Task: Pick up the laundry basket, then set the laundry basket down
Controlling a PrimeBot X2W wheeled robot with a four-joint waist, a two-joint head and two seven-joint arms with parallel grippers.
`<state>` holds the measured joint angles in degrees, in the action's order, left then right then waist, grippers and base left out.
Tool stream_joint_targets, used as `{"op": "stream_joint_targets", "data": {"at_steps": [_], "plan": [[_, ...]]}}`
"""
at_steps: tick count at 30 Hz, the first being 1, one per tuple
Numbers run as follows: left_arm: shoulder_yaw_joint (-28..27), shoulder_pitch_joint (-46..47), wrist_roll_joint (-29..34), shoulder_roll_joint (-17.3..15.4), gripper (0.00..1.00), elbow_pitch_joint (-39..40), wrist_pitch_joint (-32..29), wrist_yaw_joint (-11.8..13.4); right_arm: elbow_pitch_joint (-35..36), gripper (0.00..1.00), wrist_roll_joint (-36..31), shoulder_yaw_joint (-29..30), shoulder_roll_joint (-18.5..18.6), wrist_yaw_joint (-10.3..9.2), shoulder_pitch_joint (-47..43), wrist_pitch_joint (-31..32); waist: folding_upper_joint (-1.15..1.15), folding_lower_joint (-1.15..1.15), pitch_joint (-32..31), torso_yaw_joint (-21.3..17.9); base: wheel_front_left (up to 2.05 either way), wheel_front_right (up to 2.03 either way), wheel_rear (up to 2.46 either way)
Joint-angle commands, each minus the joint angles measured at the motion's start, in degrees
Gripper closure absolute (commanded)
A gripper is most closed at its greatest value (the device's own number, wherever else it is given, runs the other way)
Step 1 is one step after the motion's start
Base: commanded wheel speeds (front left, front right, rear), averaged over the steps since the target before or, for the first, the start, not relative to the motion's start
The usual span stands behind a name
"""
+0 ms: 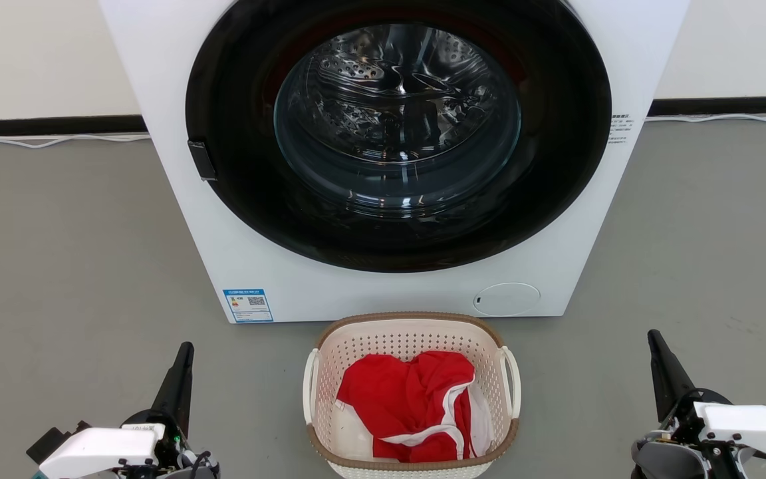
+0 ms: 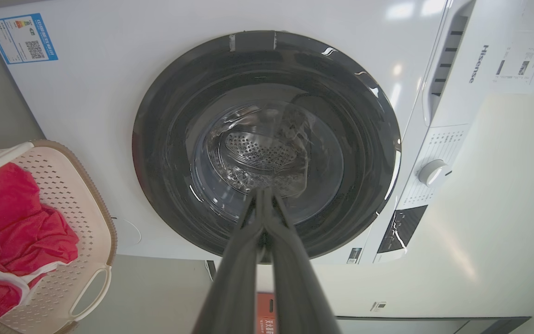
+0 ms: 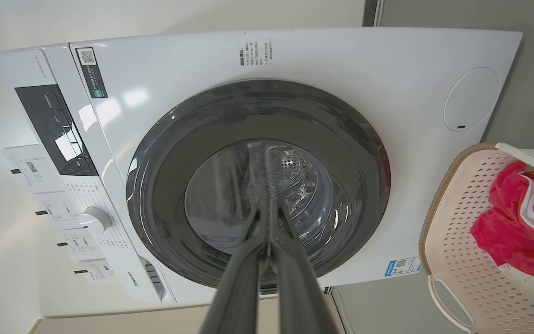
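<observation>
The laundry basket (image 1: 383,346) sits on the floor (image 1: 90,266) before the washing machine (image 1: 383,293), between the left tool (image 1: 185,349) and right tool (image 1: 654,340), both clenched empty; stiff plastic, probably light with one red garment (image 1: 409,399), best lifted by its white side handles (image 1: 513,380).

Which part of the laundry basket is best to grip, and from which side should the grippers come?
Probably its two side handles, each from its outer side: left gripper to the left handle, right gripper to the right handle. The laundry basket stands upright between them, its handles open loops sticking out, so a two-sided lift should stay level. Both grippers, now shut, must open first.
</observation>
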<state>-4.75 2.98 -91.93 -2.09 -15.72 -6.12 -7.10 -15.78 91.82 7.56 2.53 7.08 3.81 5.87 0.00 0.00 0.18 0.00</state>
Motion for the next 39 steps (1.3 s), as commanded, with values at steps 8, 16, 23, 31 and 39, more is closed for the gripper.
{"op": "stream_joint_targets", "data": {"at_steps": [8, 16, 23, 31, 39], "plan": [[-1.8, 3.2, -0.2, -0.8, 1.0, 1.7, -0.4, -0.4, 1.8, 1.0, 0.4, -1.1, 0.3, 0.41, 2.4, 0.6, 0.0, 0.0, 0.0, 0.0, 0.0, 0.0, 0.0], [-1.8, 3.2, -0.2, -0.8, 1.0, 1.7, -0.4, -0.4, 1.8, 1.0, 0.4, -1.1, 0.3, 0.41, 2.4, 0.6, 0.0, 0.0, 0.0, 0.0, 0.0, 0.0, 0.0], [-1.8, 3.2, -0.2, -0.8, 1.0, 1.7, -0.4, -0.4, 1.8, 1.0, 0.4, -1.1, 0.3, 0.41, 2.4, 0.6, 0.0, 0.0, 0.0, 0.0, 0.0, 0.0, 0.0], [-1.8, 3.2, -0.2, -0.8, 1.0, 1.7, -0.4, -0.4, 1.8, 1.0, 0.4, -1.1, 0.3, 0.41, 2.4, 0.6, 0.0, 0.0, 0.0, 0.0, 0.0, 0.0, 0.0], [-1.8, 3.2, -0.2, -0.8, 1.0, 1.7, -0.4, -0.4, 1.8, 1.0, 0.4, -1.1, 0.3, 0.41, 2.4, 0.6, 0.0, 0.0, 0.0, 0.0, 0.0, 0.0, 0.0]]}}
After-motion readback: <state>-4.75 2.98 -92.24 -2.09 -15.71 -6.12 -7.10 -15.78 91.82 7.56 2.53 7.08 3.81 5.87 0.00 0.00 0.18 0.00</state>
